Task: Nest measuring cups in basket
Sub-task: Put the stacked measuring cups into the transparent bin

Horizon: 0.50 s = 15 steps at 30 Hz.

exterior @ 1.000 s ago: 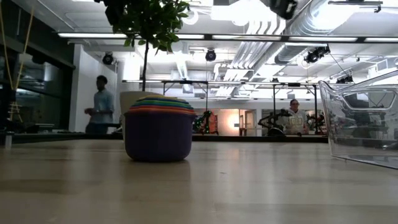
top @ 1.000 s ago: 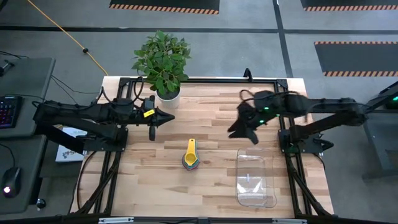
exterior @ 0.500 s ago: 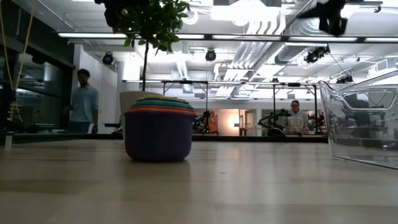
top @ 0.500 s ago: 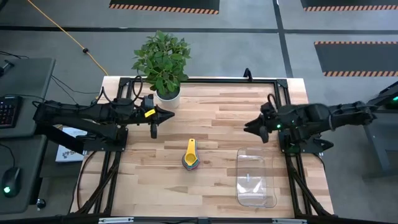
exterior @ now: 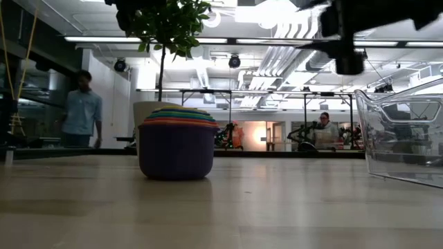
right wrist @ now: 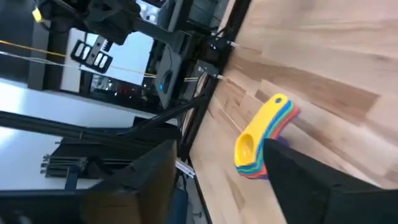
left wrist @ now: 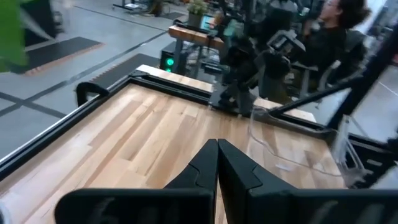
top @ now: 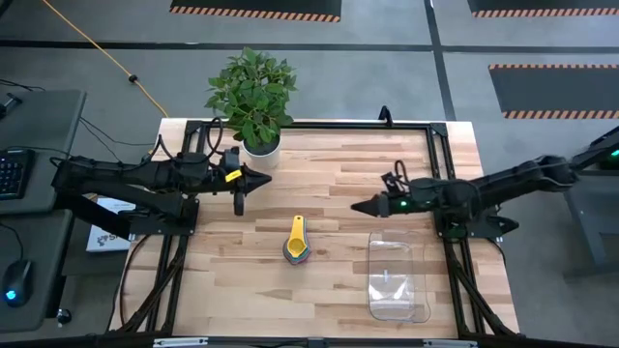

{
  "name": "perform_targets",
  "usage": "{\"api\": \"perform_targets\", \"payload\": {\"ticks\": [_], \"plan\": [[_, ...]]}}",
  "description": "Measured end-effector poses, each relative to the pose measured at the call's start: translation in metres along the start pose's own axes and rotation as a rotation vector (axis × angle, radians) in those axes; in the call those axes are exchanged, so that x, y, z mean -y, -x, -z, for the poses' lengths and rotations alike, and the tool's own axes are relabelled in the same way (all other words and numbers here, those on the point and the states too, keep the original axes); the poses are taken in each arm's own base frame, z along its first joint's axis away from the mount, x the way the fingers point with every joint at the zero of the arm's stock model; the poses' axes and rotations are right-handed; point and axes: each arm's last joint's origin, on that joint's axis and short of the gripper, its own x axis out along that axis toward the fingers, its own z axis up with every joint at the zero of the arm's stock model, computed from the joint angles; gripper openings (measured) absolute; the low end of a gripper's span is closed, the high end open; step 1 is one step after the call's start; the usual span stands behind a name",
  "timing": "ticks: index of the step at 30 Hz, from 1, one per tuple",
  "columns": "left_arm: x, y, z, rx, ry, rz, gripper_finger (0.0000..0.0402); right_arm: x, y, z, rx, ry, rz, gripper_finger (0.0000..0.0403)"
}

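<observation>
The measuring cups (top: pixel 297 244) stand nested in one stack on the wooden table's middle, bottom down, the yellow one on top; they also show in the low view (exterior: pixel 176 142) and the right wrist view (right wrist: pixel 264 138). The clear basket (top: pixel 397 275) rests on its bottom at the near right, with nothing in it. My right gripper (top: pixel 363 207) hangs open in the air, right of the stack and beyond the basket; its fingers (right wrist: pixel 146 180) stand wide apart. My left gripper (top: pixel 261 180) is shut, aloft at the far left near the plant.
A potted plant (top: pixel 251 97) in a white pot stands at the table's far edge, left of centre. A black frame rail (top: pixel 309 124) runs round the table. People show in the room beyond the table (exterior: pixel 79 111). Bare wood lies between the stack and the basket.
My right gripper has come down from high above the table and rolled about its own line. Its fingertips now reach farther toward the table's left, nearer the cup stack. The cups, the basket and my left arm have kept still.
</observation>
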Motion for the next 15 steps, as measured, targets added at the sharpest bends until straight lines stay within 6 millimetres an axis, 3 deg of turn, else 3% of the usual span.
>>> {"api": "perform_targets", "payload": {"ticks": [4, 6, 15], "plan": [[0.002, 0.002, 0.000, -0.015, -0.023, 0.088, 0.0000, -0.023, -0.031, -0.003, -0.059, 0.005, 0.017, 0.0275], [0.004, 0.004, -0.001, -0.015, -0.023, 0.141, 0.0000, -0.025, -0.051, -0.002, -0.120, 0.010, 0.087, 0.0295], [0.005, 0.022, -0.009, 0.033, -0.079, 0.279, 0.0000, -0.006, -0.138, -0.004, -0.234, -0.098, 0.313, 0.0342]]}}
